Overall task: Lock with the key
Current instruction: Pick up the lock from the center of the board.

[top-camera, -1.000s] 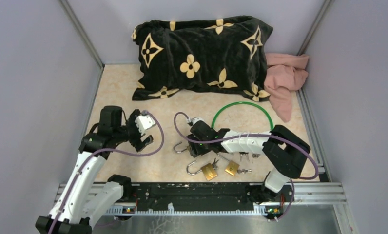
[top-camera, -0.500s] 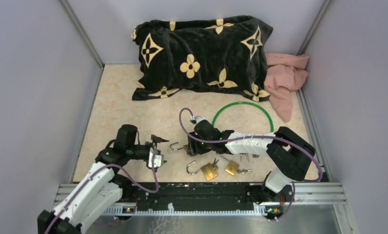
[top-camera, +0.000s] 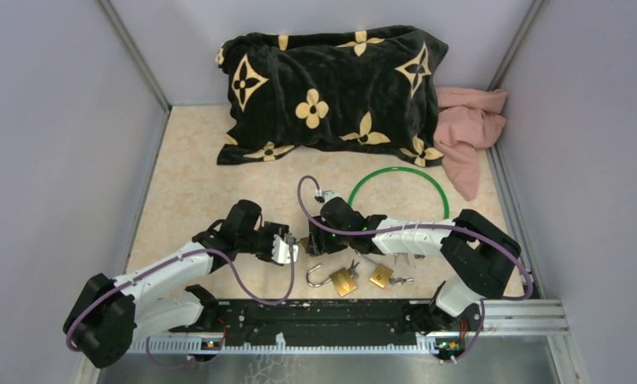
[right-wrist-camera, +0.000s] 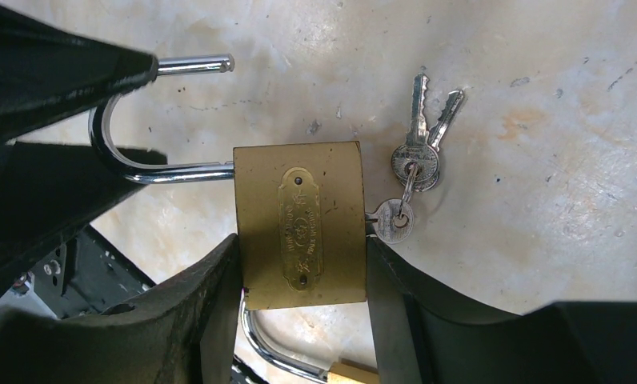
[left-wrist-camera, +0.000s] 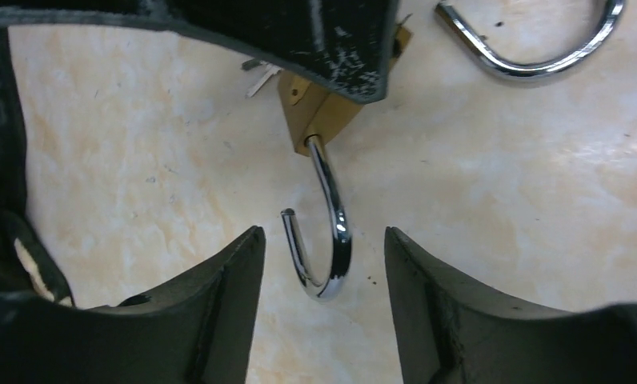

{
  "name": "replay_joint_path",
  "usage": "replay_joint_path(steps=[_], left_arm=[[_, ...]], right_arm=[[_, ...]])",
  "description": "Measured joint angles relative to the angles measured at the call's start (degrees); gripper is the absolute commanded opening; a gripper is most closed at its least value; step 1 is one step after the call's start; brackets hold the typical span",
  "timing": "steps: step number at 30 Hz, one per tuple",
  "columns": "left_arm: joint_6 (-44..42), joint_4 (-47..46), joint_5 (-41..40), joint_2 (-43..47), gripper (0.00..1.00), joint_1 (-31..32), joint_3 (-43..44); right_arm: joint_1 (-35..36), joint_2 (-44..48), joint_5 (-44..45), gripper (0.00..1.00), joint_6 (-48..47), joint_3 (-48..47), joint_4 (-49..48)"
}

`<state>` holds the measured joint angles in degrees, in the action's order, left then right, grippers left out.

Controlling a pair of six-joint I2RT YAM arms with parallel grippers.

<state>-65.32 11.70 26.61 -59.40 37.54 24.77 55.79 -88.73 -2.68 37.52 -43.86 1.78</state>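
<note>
My right gripper (right-wrist-camera: 302,256) is shut on the body of a brass padlock (right-wrist-camera: 302,226), held low over the floor. The padlock's chrome shackle (right-wrist-camera: 139,120) is swung open. A key (right-wrist-camera: 391,220) sits in the lock's bottom end, with two more keys (right-wrist-camera: 418,156) on its ring. My left gripper (left-wrist-camera: 322,240) is open, its fingers (left-wrist-camera: 219,304) on either side of the open shackle (left-wrist-camera: 335,232) without touching it. In the top view both grippers meet at the held padlock (top-camera: 302,240), the left gripper (top-camera: 287,246) to its left and the right gripper (top-camera: 319,236) to its right.
Two more brass padlocks (top-camera: 341,280) (top-camera: 379,275) with keys lie just in front of the right arm. A green hoop (top-camera: 395,172) lies behind it. A black patterned pillow (top-camera: 331,88) and a pink cloth (top-camera: 467,128) fill the back.
My left arm has swung in from the left and come down, so its open gripper now straddles the shackle. The right gripper has kept hold of the padlock almost in place.
</note>
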Motion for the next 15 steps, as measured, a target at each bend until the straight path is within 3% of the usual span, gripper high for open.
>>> replay_joint_path(steps=[7, 9, 11, 13, 14, 15], left_arm=[[1.95, -5.81, -3.43, -2.05, 0.36, 0.94, -0.28], [2.56, -6.19, -3.50, -2.60, 0.23, 1.44, -0.33], [3.34, -6.03, -3.39, -2.75, 0.01, 2.03, -0.33], [4.33, -5.51, -3.34, -2.73, 0.00, 2.58, -0.35], [5.29, -5.51, -3.43, -2.73, 0.00, 2.60, -0.33], [6.03, -5.49, -3.50, -2.73, 0.00, 2.60, -0.33]], right_arm=[[-0.04, 1.33, -0.02, 0.00, 0.17, 0.48, -0.22], [-0.07, 1.73, 0.00, 0.00, 0.22, 0.90, -0.52], [-0.09, 1.77, 0.02, 0.00, 0.31, 1.11, -0.68], [-0.22, 1.79, 0.09, 0.00, 0.66, 1.11, -0.87], [-0.26, 1.79, -0.04, 0.02, 1.03, 1.18, -0.94], [-0.31, 1.79, -0.15, 0.24, 1.09, 1.25, -1.03]])
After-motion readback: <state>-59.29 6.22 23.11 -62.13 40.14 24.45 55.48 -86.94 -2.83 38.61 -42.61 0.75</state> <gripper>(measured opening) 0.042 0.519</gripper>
